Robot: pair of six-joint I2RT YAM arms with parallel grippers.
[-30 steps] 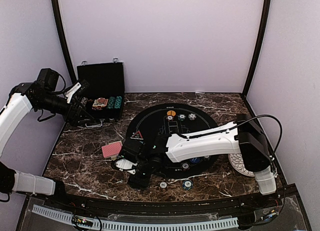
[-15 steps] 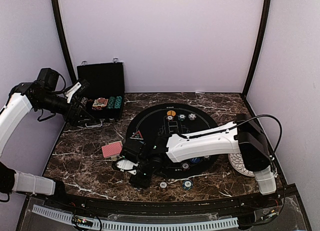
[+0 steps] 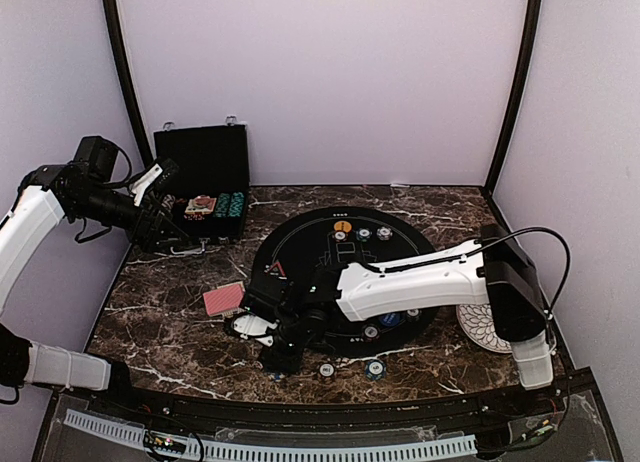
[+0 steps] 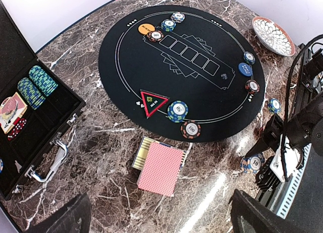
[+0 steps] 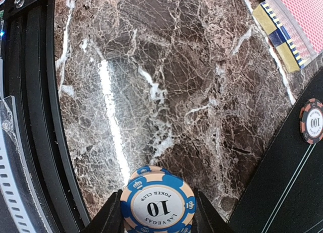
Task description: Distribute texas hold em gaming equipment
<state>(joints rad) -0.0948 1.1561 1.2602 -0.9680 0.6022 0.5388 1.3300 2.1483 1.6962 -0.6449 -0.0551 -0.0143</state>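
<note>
A dark brown marble table (image 3: 160, 332) sits inside pale purple walls (image 3: 320, 82). On the far left, the left gripper (image 4: 160, 200) hangs in the air with its two fingers spread wide and nothing between them. Near it is a black hard case (image 4: 45, 137) with its lid up, and rows of teal poker chips (image 4: 35, 86) sit inside. Beside the case, on the bare marble, lies a flat pile of pink-backed playing cards (image 4: 160, 167). Near the front edge of the table, the right gripper (image 5: 157, 220) has its fingers pressed on both sides of a small stack of blue striped poker chips (image 5: 159, 202) with a 10 on top. I cannot tell if the stack touches the table. Just past it is a big round black mat (image 4: 202, 92). A red-edged triangle marker (image 4: 153, 100) lies at its left edge and an orange round button (image 4: 146, 28) lies at its far edge. On the far right is a white round plate with a petal pattern (image 4: 272, 35).
</note>
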